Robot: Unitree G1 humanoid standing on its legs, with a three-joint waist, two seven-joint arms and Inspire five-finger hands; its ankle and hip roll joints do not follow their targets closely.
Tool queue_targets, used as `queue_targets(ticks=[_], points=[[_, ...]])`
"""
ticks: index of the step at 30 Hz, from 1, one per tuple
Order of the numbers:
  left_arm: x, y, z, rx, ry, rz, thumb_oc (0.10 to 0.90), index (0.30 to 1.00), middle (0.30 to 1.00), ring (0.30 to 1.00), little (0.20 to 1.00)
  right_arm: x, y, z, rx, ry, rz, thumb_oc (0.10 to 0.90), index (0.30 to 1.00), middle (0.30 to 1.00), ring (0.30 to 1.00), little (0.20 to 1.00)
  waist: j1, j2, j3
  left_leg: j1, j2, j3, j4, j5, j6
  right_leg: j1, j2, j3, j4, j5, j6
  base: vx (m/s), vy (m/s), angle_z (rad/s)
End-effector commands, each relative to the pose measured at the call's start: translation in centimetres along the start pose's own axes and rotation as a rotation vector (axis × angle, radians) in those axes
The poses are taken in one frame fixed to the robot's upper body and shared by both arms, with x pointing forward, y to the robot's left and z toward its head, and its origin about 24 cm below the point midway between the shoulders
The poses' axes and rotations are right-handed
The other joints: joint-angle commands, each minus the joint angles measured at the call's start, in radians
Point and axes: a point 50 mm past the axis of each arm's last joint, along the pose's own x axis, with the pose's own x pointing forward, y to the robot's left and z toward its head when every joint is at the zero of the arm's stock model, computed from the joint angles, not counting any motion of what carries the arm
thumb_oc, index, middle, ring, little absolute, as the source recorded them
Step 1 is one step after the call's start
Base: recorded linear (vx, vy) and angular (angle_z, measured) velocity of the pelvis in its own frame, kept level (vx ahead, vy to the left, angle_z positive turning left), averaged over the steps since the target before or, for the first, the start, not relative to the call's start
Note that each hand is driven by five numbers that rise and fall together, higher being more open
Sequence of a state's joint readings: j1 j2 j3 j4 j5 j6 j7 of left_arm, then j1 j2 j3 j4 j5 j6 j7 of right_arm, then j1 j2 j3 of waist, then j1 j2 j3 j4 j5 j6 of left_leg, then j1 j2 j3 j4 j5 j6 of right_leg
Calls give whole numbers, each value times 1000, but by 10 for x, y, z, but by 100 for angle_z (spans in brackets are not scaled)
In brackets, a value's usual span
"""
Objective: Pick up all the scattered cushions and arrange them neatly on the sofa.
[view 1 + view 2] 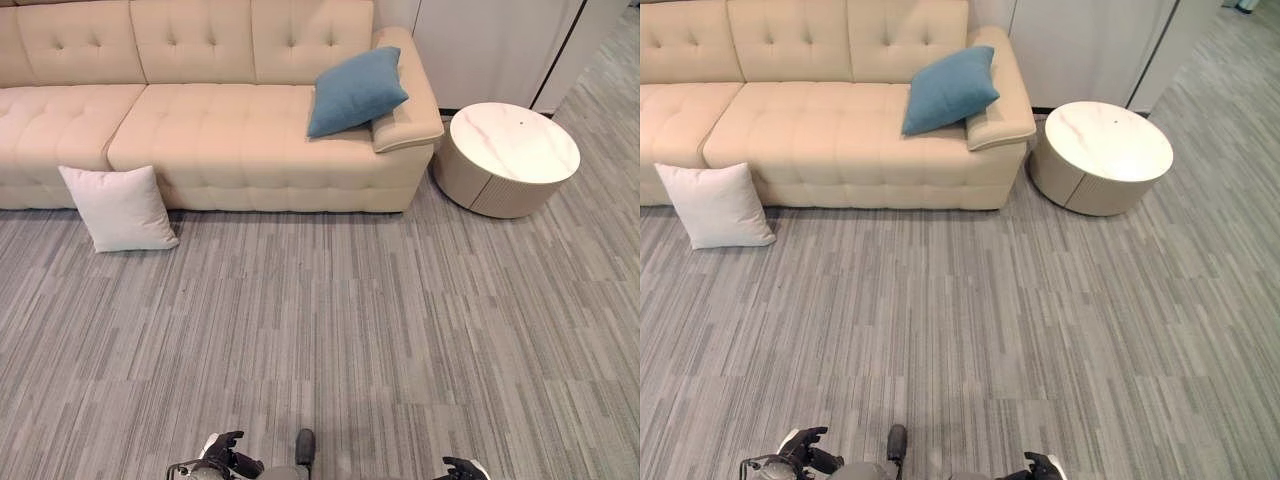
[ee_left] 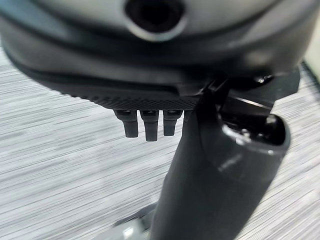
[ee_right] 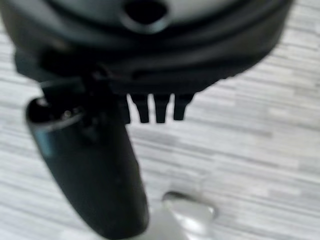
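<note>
Both hands, left (image 1: pixel 225 447) and right (image 1: pixel 462 467), hang low, fingers relaxed and empty, well apart from a square white cushion (image 1: pixel 118 207) leaning on the tufted beige sofa (image 1: pixel 230 140); a blue cushion (image 1: pixel 354 90) rests against its armrest.

Two head cameras look steeply down from standing height, sharing the beige sofa (image 1: pixel 230 130), round side table (image 1: pixel 1102 155) and striped grey carpet (image 1: pixel 380 320), the scene offset slightly sideways between them. Each wrist camera peers along its own hand at close range toward carpet.
</note>
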State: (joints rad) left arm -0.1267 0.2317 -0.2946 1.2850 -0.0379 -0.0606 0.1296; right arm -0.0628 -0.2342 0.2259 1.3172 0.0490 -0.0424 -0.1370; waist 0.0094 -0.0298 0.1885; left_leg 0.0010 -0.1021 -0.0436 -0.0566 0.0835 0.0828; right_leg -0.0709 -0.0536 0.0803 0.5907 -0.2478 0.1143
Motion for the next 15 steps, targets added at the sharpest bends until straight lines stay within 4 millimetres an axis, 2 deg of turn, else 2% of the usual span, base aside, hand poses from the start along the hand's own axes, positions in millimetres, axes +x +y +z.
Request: queue_targets(ticks=[1,3,4,5,6,7,9,10,11,12,13,15], points=[[0,0,6,-17,-36,16,800,900,900,900,900,2,-19,14,-53,-72,-59,800,900,900,900,900,5,9,-1,-69,5,-48,160,-159,21,-12,7,3,-51,308,-9,217,71,4],[0,0,7,-16,-40,16,800,900,900,900,900,1,-19,15,-58,-80,-60,800,900,900,900,900,0,17,0,-43,8,-60,153,-170,24,-45,3,-20,-56,284,-24,250,-4,7],[0,-2,6,-13,-39,9,800,900,900,900,900,2,-21,18,-59,-90,-61,800,900,900,900,900,-17,19,-2,25,8,-84,128,-204,22,-97,34,-56,-190,215,-43,318,-48,6],[0,-2,6,-13,-38,8,800,900,900,900,900,2,-21,18,-60,-90,-61,800,900,900,900,900,-19,21,3,33,9,-87,126,-206,22,-89,34,-58,-191,212,-43,418,-83,-5],[0,-2,5,-10,-34,5,800,900,900,900,900,2,-21,18,-62,-87,-59,800,900,900,900,900,-26,16,5,53,6,-97,120,-217,18,-103,42,-69,-264,213,-42,332,-124,-11],[-1,-4,2,-9,-21,0,800,900,900,900,900,2,-21,17,-71,-78,-58,800,900,900,900,900,-39,5,1,98,3,-120,100,-237,7,-137,61,-67,-395,241,-34,335,-122,-7],[-1,-5,1,-3,-18,-8,800,900,900,900,900,2,-22,16,-75,-74,-57,800,900,900,900,900,-45,6,4,124,11,-130,94,-247,0,-135,67,-71,-425,254,-33,340,-157,3],[-1,-8,-1,16,-15,-16,800,900,900,900,900,2,-21,10,-82,-57,-54,800,900,900,900,900,-47,0,-4,134,11,-131,114,-271,-7,-93,61,-65,-468,252,-43,316,-168,17],[-1,-8,-1,16,-15,-17,800,900,900,900,900,2,-21,10,-82,-57,-54,800,900,900,900,900,-47,0,-3,135,11,-131,114,-272,-7,-92,61,-65,-468,252,-43,435,-247,42],[-2,-11,-3,30,-6,-30,800,900,900,900,900,1,-18,7,-76,-48,-46,800,900,900,900,900,-51,8,-21,140,41,-125,139,-247,-36,-63,80,-57,-470,241,-68,244,-141,35],[-2,-11,-3,30,-6,-30,800,900,900,900,900,1,-18,7,-76,-48,-46,800,900,900,900,900,-52,9,-21,140,42,-125,139,-247,-36,-62,80,-58,-470,241,-68,305,-185,25],[-2,-12,-3,29,-7,-34,800,900,900,900,900,1,-18,6,-70,-46,-45,800,900,900,900,900,-52,13,-21,113,52,-123,214,-203,-68,-29,86,-65,-494,233,-83,167,-171,16]])
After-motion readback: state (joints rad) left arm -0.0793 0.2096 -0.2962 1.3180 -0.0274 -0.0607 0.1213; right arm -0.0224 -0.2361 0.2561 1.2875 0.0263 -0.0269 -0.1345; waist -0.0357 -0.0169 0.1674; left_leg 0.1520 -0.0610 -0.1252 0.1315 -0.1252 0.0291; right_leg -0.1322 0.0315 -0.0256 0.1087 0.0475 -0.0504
